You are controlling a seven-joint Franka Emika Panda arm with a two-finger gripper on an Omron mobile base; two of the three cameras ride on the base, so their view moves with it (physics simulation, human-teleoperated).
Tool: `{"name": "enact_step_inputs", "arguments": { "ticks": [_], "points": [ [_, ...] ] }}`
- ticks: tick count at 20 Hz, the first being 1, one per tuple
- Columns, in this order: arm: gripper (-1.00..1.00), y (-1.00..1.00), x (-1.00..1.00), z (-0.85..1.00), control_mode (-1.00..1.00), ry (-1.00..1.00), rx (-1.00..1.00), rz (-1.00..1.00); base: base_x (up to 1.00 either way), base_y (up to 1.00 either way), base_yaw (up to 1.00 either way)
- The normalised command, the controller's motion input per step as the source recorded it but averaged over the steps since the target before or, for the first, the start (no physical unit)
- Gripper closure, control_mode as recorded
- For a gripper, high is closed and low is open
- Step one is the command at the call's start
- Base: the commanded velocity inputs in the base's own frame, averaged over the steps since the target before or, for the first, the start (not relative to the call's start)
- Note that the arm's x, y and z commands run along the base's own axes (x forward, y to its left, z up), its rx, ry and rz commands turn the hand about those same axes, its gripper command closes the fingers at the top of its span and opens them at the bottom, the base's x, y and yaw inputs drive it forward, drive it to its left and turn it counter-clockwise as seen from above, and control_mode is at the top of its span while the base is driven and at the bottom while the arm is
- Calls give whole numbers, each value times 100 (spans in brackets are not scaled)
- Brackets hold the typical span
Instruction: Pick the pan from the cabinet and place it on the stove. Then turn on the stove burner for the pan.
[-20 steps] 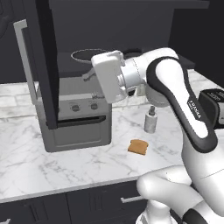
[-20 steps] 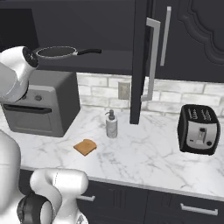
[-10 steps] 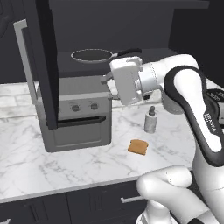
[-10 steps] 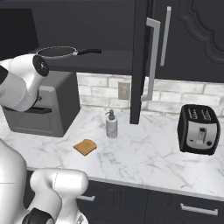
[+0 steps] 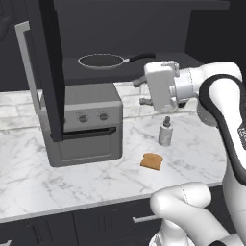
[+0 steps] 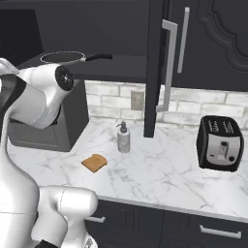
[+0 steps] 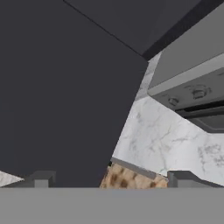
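The pan (image 5: 101, 61) is sitting on the open cabinet (image 5: 144, 67) shelf, handle pointing right. The gripper (image 7: 109, 180) is being kept spread wide; probably best lined up on that handle first.

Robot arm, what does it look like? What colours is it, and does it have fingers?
The glossy white robot arm is made of fat rounded tube sections with dark grey bands at the joints and small dark lettering along one link. Its boxy white hand ends in two small dark fingers, seen in the hand view.
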Motion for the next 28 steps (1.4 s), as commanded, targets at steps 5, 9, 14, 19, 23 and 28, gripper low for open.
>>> {"name": "enact_step_inputs", "arguments": {
  "ticks": [5,9,14,19,23,28],
  "points": [
    [-100,-36,48,0,-100,0,0,-27,0,0,0],
    [-100,-14,47,0,-100,0,0,-31,0,0,0],
    [-100,-19,50,0,-100,0,0,-25,0,0,0],
    [-100,-42,53,0,-100,0,2,-18,0,0,0],
    [-100,-39,52,0,-100,0,1,-17,0,0,0],
    [-100,-23,48,3,-100,0,0,-17,0,0,0]
  ]
}}
